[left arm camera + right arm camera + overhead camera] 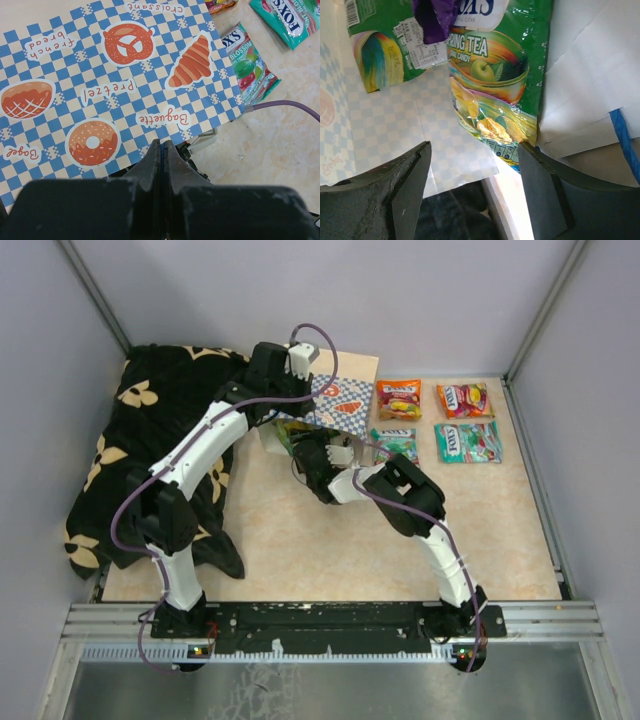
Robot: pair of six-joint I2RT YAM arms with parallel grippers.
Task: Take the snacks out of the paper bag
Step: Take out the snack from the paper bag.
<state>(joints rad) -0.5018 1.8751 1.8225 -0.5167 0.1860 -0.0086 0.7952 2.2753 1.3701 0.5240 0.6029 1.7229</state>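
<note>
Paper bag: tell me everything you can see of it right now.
The paper bag is cream paper with a blue-white checkered band printed with orange-red pretzel, croissant, doughnut and bread pictures and their names. It lies on its side at the far middle of the table, mouth toward the arms. The left gripper is shut on its thin blue cord. The right gripper is open at the mouth, where green packets lie inside.
</note>
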